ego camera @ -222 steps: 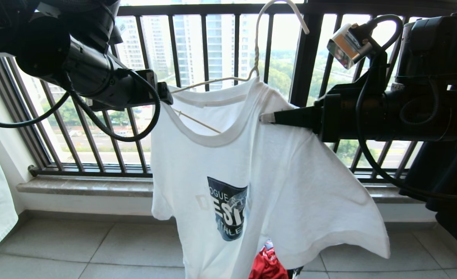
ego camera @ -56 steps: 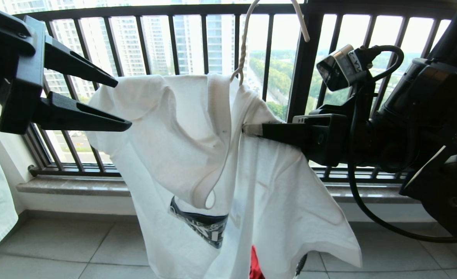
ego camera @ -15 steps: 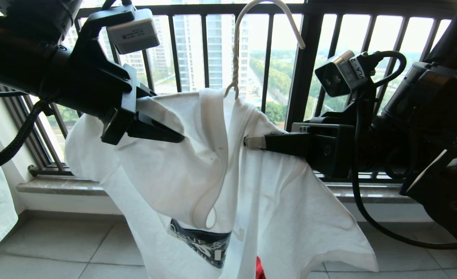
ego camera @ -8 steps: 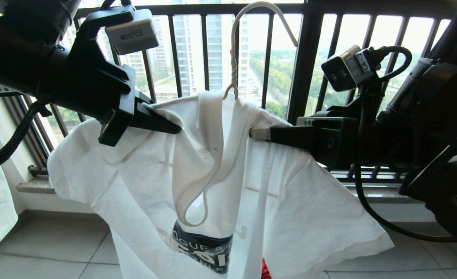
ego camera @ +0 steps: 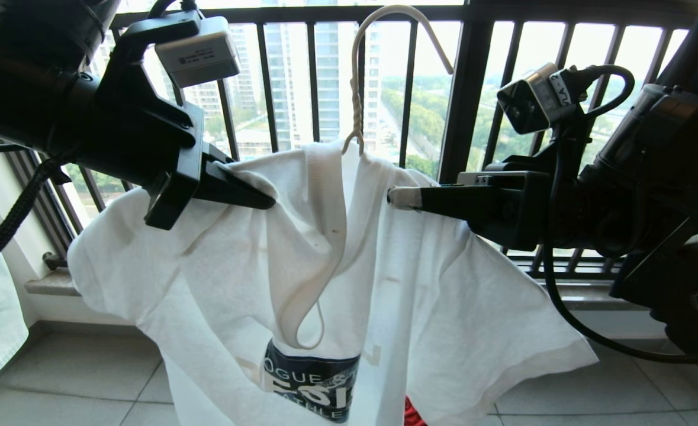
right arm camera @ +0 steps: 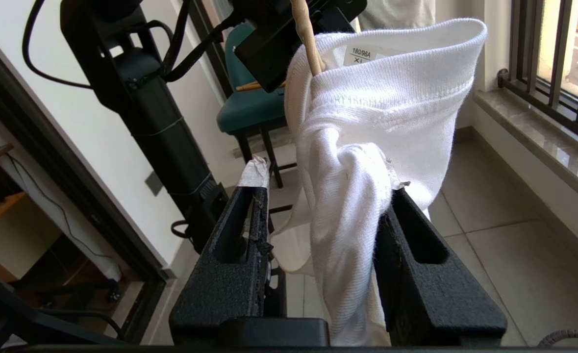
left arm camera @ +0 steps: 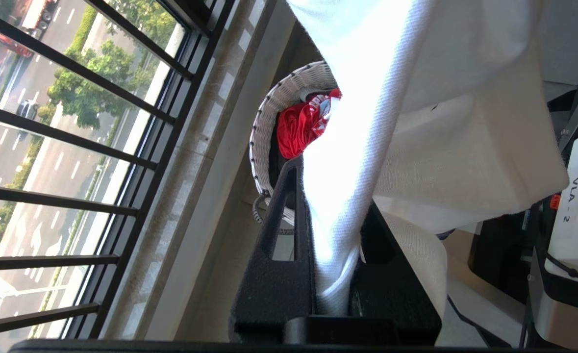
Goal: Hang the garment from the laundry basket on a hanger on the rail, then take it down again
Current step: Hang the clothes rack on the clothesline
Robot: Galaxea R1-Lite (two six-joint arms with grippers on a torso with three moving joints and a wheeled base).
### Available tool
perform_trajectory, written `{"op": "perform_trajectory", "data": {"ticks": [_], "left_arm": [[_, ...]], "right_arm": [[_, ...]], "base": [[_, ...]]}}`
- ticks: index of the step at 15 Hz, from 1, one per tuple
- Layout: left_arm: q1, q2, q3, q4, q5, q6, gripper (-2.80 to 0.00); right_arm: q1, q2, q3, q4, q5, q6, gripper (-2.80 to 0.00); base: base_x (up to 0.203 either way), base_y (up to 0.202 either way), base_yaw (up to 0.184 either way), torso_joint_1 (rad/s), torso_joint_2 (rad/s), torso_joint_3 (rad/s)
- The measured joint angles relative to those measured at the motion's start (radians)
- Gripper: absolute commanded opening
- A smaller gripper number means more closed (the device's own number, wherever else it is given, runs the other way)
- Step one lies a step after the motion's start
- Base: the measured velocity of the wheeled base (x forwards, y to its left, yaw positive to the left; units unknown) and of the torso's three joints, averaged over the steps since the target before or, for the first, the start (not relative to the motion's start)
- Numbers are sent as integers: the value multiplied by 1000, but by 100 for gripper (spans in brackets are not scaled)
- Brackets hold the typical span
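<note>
Change: since a second ago your left gripper (ego camera: pixel 248 192) has clenched on the cloth, and the right gripper (right arm camera: pixel 325 196) has let its jaws part.
Garment: you see the white short-sleeved T-shirt with ribbed collar and navy chest graphic (ego camera: pixel 349 284) draped over the hanger, collar sagging in a loop down the front and the graphic low near the frame's edge.
Laundry basket: the small round white woven basket with dark flecks (left arm camera: pixel 281 105) stands on the floor by the window sill below the shirt, with a red garment (left arm camera: pixel 301 125) lying in it.
Hanger: the thin beige wire hanger with twisted neck (ego camera: pixel 357 89) rises out of the shirt's top; its hook reaches the upper edge of the head view, and you can see a black rail behind it.
Left gripper: clenched on a fold of the shirt's shoulder cloth on your left side.
Right gripper: jaws apart, a bunch of shoulder cloth lying loose between them and touching one finger.
Progress: judge the shirt as mostly seated on the hanger, but crooked; straightening the collar, any hooking onto the rail, and taking it down appear left.
</note>
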Motion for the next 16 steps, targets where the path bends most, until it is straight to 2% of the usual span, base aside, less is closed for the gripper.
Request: {"op": "perform_trajectory", "data": {"ticks": [2,4,8,11,16], "left_arm": [[0,1,-2,-2,-7,-2,-280],[2,4,1,-25,-50,-15,-280],[4,-1,76,-158,-68,-117,-280],[4,-19,206,-304,-92,-186,-280],[5,-58,432,-611,-130,-320,-280]], "right_arm": [[0,0,0,0,0,0,0],[0,2,-2,0,0,0,0],[-13,10,-16,4,-20,2,0],[-15,18,-27,5,-32,2,0],[-23,34,-43,6,-46,3,0]], "base": [[0,0,0,0,0,0],[0,0,0,0,0,0],[0,0,0,0,0,0],[0,0,0,0,0,0],[0,0,0,0,0,0]]}}
